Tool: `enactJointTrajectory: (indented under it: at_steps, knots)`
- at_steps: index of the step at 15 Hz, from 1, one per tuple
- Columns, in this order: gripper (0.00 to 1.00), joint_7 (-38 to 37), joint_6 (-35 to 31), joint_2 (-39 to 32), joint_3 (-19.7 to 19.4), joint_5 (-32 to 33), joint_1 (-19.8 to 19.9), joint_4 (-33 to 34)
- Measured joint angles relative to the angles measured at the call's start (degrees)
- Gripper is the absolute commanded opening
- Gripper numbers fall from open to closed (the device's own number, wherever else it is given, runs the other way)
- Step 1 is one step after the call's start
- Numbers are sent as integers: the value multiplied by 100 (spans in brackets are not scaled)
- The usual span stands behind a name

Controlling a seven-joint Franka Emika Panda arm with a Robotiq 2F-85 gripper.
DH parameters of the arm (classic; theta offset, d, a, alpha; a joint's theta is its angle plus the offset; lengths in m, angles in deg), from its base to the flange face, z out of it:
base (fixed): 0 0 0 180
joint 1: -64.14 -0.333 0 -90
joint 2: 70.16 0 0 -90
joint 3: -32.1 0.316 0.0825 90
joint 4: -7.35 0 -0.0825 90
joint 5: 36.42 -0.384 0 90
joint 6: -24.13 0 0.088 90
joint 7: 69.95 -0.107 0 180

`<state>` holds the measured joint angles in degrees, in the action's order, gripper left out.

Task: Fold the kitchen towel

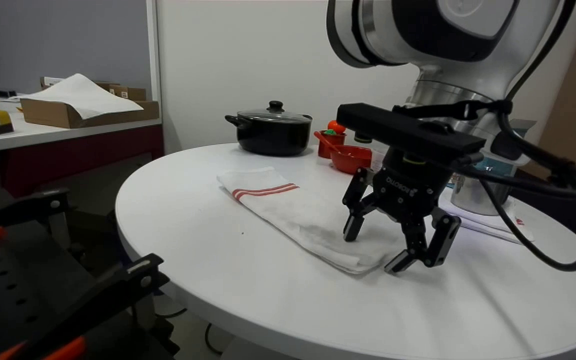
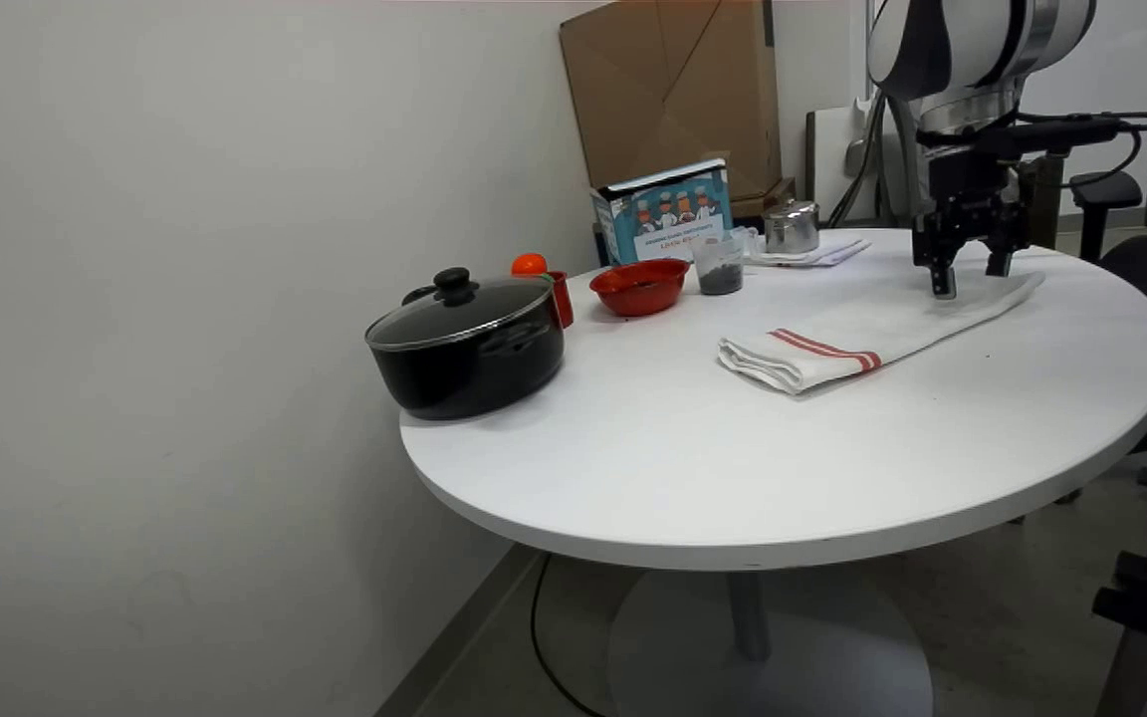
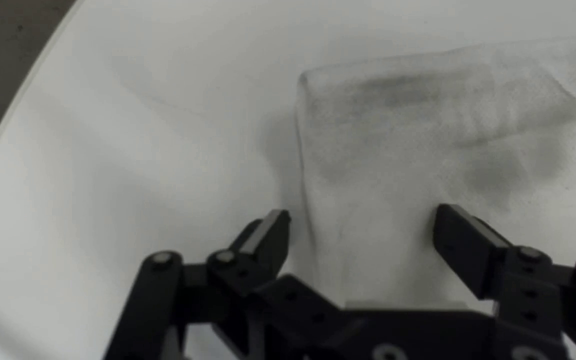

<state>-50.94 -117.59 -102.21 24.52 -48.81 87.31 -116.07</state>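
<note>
Creased oblong towel (image 1: 304, 216) (red-striped); spread gripper (image 3: 362, 214).

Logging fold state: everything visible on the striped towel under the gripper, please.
The towel is white, soft-looking cloth with two red stripes crossing it near one end. It lies on the round white table, folded into a long strip; stacked layers show at the striped end in an exterior view. The plain end is slightly wrinkled. The open gripper straddles that end's edge, one jaw over the cloth, the other past it; touch cannot be confirmed.
</note>
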Motion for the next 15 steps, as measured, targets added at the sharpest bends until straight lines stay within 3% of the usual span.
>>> enactJointTrajectory:
  at_steps: [5,7,15]
  knots:
    - [8,0,130,-5,114,0,7,95]
    - [2,0,173,-13,136,0,9,120]
    - [6,0,533,-19,205,-73,60,292]
